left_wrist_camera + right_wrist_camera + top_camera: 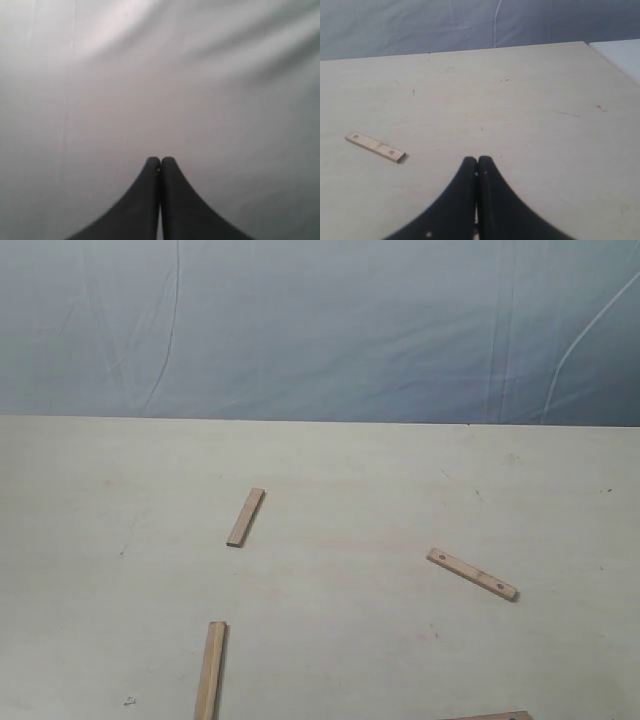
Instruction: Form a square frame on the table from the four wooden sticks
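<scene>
Four wooden sticks lie apart on the table (90, 500); no square frame is formed. One stick (246, 517) lies left of centre, one with two holes (472, 574) lies at the right, one (211, 670) reaches the front edge of the view, and the tip of a fourth (495, 717) shows at the bottom. Neither arm appears in the exterior view. My right gripper (478, 159) is shut and empty above the table, with the holed stick (375, 146) off to its side. My left gripper (160, 159) is shut and empty, facing only a plain grey surface.
A wrinkled blue-grey sheet (320, 320) hangs behind the table's far edge. In the right wrist view a white surface (620, 52) adjoins the table's corner. Small dark specks and reddish marks dot the tabletop.
</scene>
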Controlling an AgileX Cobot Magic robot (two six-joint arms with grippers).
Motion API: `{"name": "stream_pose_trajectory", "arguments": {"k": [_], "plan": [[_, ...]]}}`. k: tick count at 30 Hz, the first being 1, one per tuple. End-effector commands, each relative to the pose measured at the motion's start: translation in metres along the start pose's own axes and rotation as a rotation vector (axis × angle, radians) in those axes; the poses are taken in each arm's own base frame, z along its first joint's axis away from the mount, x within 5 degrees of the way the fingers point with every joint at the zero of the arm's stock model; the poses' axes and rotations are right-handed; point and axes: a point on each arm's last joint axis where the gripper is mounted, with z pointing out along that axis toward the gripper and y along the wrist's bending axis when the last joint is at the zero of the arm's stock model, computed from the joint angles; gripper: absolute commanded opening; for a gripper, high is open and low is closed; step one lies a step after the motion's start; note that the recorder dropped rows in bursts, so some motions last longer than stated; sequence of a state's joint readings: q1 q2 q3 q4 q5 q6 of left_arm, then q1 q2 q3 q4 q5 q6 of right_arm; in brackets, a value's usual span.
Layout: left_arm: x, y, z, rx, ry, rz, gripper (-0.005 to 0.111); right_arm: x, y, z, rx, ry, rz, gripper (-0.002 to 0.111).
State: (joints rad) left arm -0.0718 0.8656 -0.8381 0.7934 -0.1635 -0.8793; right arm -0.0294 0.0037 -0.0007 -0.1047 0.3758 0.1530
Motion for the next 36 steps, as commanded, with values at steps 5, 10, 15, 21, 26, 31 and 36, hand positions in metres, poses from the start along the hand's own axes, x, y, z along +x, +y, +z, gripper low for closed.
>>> {"name": "stream_pose_trajectory", "arguments": {"k": [5,10,15,21,26,31,36], "plan": [[0.058,-0.02,0.081,-0.139,0.542,0.333,0.0,-0.001,0.0,0.0,0.002,-0.016,0.002,-0.001],[0.088,-0.041,0.117,-0.017,0.907,0.335,0.0,-0.001,0.0,0.0,-0.002,-0.013,0.013,-0.001],[0.128,-0.058,0.148,0.091,1.153,0.238,0.003,-0.001,0.0,0.0,-0.002,-0.013,0.013,-0.001],[0.187,-0.065,0.172,0.124,1.334,0.221,0.031,-0.001,0.0,0.0,-0.002,-0.013,0.013,-0.001],[0.227,-0.071,0.187,0.146,1.409,0.181,0.054,-0.001,0.0,0.0,-0.002,-0.013,0.013,-0.001],[0.258,-0.075,0.198,0.175,1.46,0.153,0.058,-0.001,0.0,0.0,-0.002,-0.016,0.013,-0.001],[0.282,-0.078,0.21,0.183,1.471,0.141,0.058,-0.001,0.0,0.0,-0.002,-0.016,0.013,-0.001]]}}
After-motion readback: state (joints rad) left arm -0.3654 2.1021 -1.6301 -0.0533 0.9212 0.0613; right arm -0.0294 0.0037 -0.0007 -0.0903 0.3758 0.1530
